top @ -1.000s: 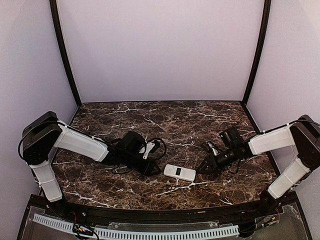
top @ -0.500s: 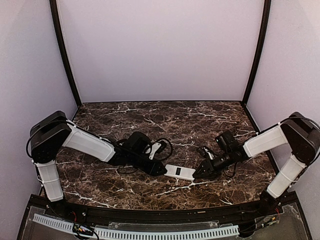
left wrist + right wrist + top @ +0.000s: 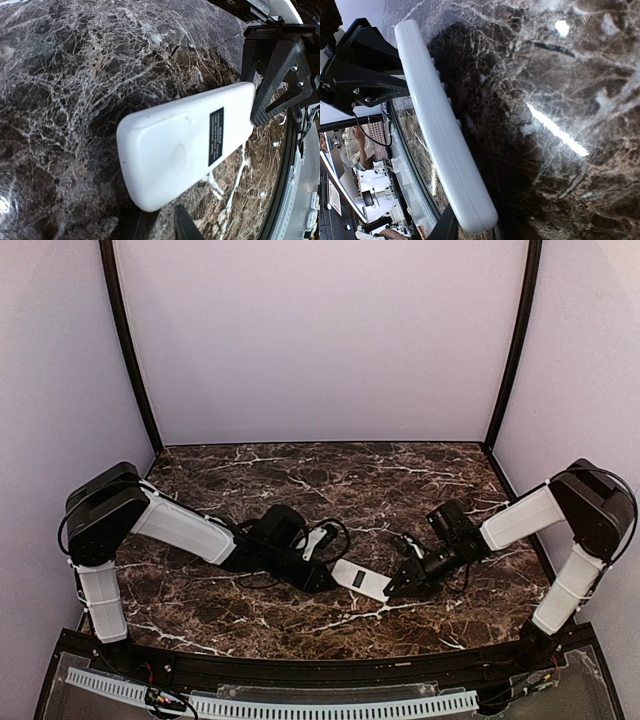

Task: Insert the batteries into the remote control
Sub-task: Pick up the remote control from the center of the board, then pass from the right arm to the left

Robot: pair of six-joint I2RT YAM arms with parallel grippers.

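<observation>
A dark, white-veined marble counter point(image 3: 300, 480) fills the floor of a plain lilac-walled booth, and both arms reach in low over it toward the middle. The left tool point(image 3: 324, 580) sits at one short end of the remote control point(image 3: 360, 580). Its own wrist view shows only its dark fingertips point(image 3: 181, 225) at the bottom edge, just under that end. The jaws stand narrow, but I cannot tell whether they are pressing the plastic or only bracketing it. The right tool point(image 3: 393, 589) meets the opposite short end. In the left wrist view one of its black fingers touches that far corner, and again the frames do not settle whether it has a grip. The remote control spans the gap between them, and its long axis runs along the line from one tool to the other. So each arm is as near to it as the other, and each faces it end-on. It shows its plain white back upward, with a small black label point(image 3: 216, 136) nearer the right tool's end. A faint seam marks a panel point(image 3: 157, 147) nearer the left tool's end, which is probably the battery door. The right wrist view shows it edge-on, with the button side turned away. No batteries appear in any view. I judge the coming move to be steadying one end of the remote control while that panel is worked open.
</observation>
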